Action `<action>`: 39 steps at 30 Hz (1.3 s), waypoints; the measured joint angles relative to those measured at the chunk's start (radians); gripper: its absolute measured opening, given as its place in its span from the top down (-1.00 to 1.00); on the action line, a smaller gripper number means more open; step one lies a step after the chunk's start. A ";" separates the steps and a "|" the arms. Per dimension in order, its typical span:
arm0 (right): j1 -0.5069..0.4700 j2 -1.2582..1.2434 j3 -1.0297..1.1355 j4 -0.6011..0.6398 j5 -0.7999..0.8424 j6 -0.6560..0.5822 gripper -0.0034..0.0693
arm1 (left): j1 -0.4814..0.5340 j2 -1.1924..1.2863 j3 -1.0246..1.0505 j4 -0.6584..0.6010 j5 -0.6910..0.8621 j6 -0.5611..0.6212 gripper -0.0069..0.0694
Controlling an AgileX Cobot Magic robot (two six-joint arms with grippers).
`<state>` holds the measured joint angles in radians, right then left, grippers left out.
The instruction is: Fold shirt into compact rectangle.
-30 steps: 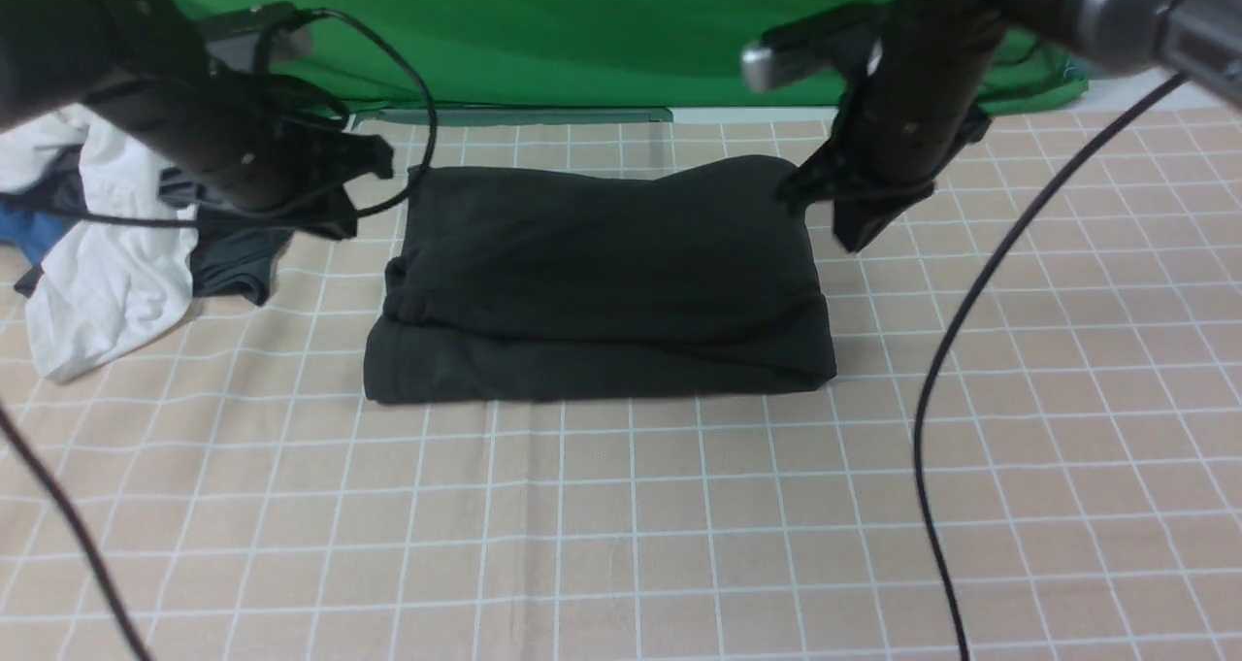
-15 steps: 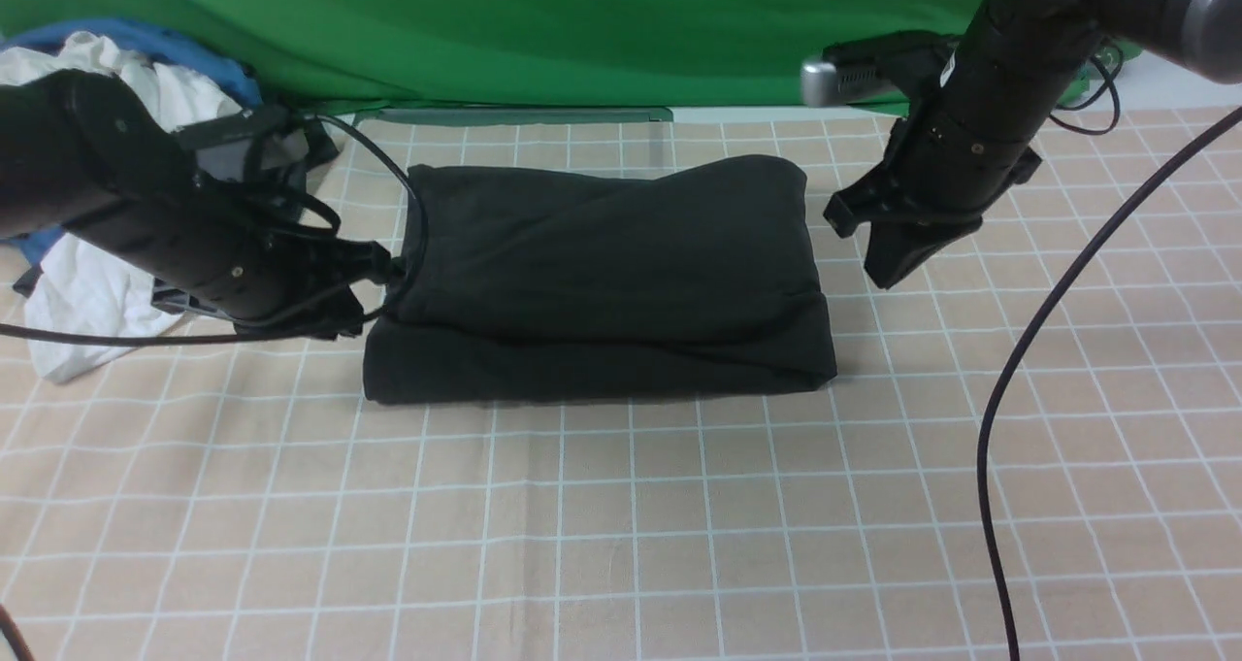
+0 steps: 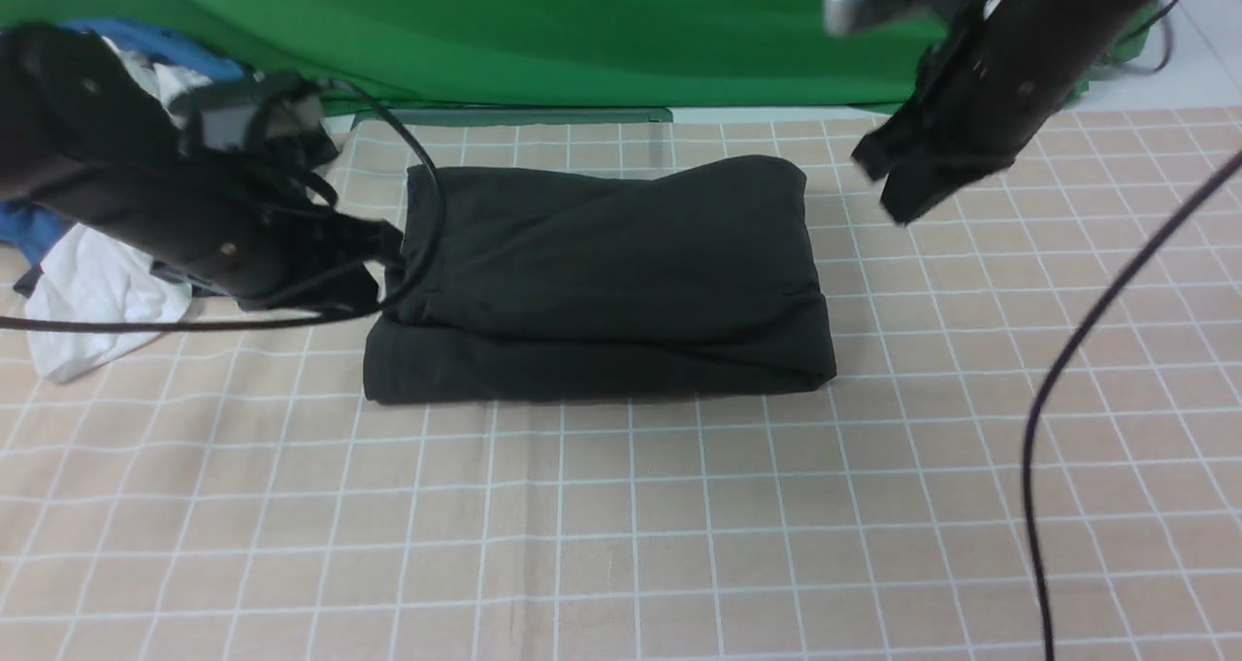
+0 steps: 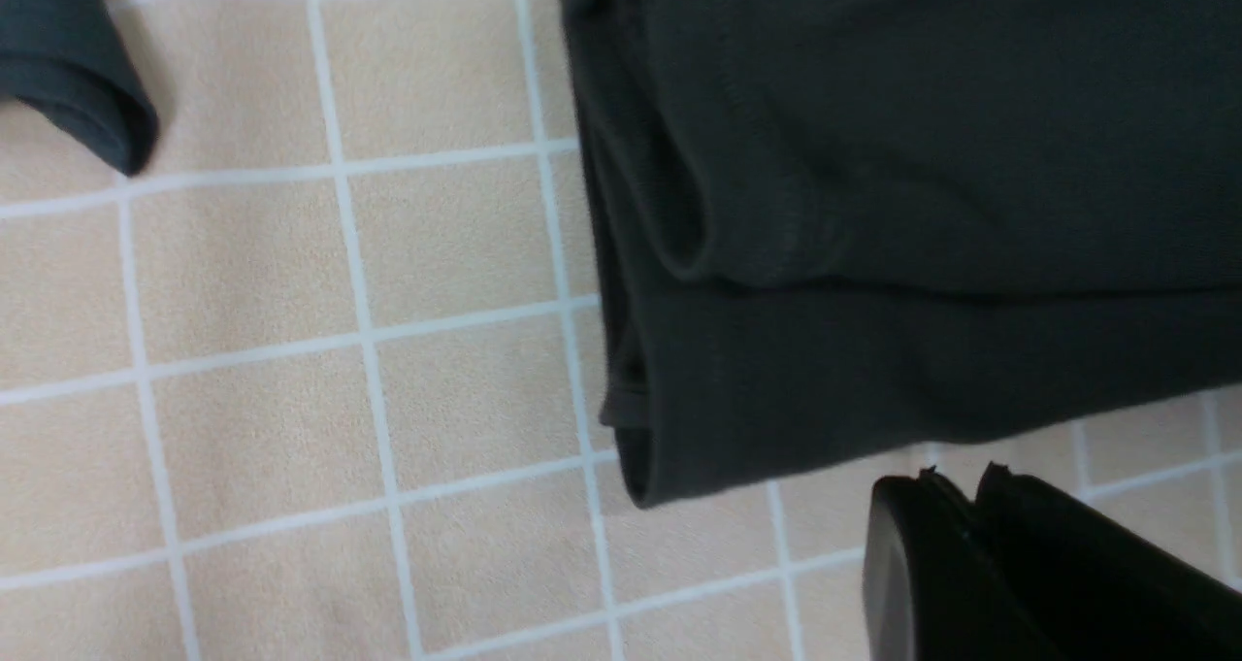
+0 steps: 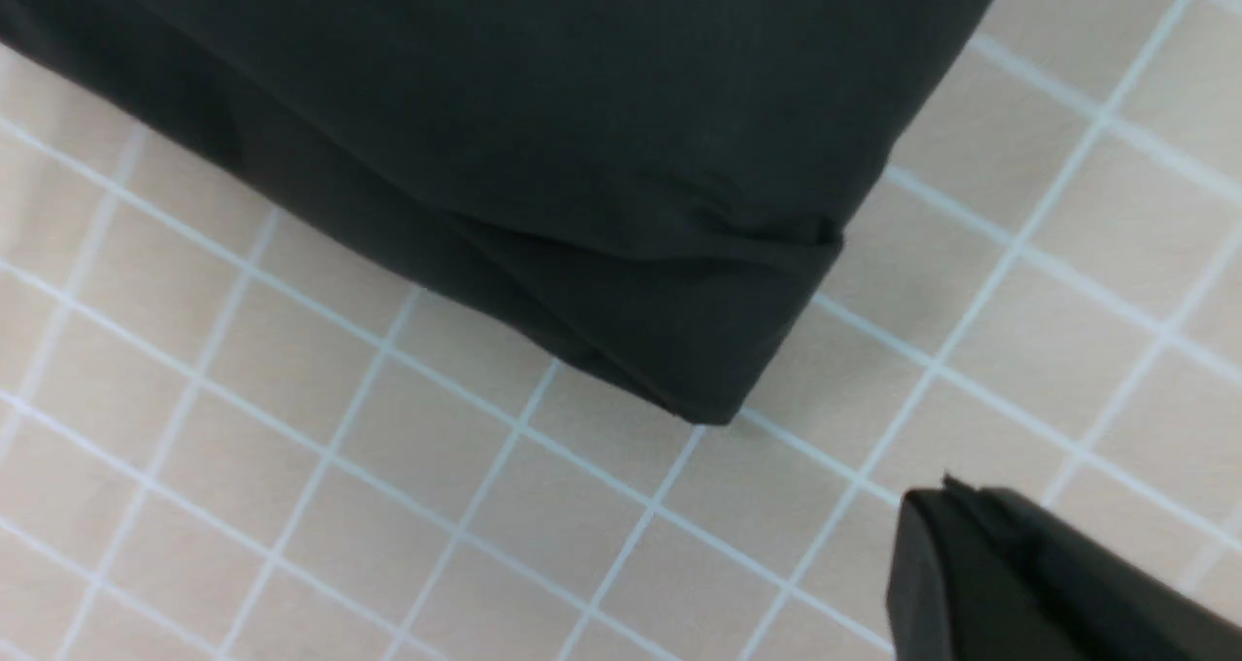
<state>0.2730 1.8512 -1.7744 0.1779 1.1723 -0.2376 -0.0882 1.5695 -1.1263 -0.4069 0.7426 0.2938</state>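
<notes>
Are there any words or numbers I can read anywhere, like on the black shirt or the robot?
None can be read.
The folded black shirt shows only plain cloth in all three views; no print or label faces up.
The checked tablecloth has only white lines.
The white garment at the left shows no writing.
The robot arms show a few small pale spots, too small and blurred to read.

A: Where is the cloth (image 3: 621,545) lying open?

B: From four round to eight o'clock of the shirt (image 3: 602,273), nothing is sitting on the checks.

A: And at nine?

B: The left gripper (image 3: 374,253) is crowding the shirt's edge there, jaws together, its cable (image 3: 427,214) looping over the corner. Behind it, a pile of clothes (image 3: 97,302) is blocking ten o'clock.

A: Two o'clock?

B: The right gripper (image 3: 907,190) is hanging there, pinched closed, clear of the shirt.
</notes>
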 joint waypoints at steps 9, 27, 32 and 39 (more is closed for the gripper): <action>-0.001 -0.450 0.174 -0.011 -0.234 0.021 0.80 | 0.000 -0.432 0.150 -0.018 0.047 0.000 0.77; -0.002 -1.474 1.258 -0.020 -1.275 0.024 0.80 | 0.000 -1.261 0.621 -0.019 -0.142 -0.033 0.77; -0.004 -1.592 1.358 -0.020 -1.334 0.023 0.80 | 0.000 -1.297 0.701 -0.023 -0.225 -0.034 0.77; -0.005 -1.618 1.371 -0.020 -1.340 0.023 0.68 | 0.000 -1.296 0.713 -0.027 -0.247 -0.034 0.77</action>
<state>0.2679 0.2330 -0.4030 0.1581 -0.1673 -0.2146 -0.0882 0.2733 -0.4128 -0.4337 0.4953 0.2600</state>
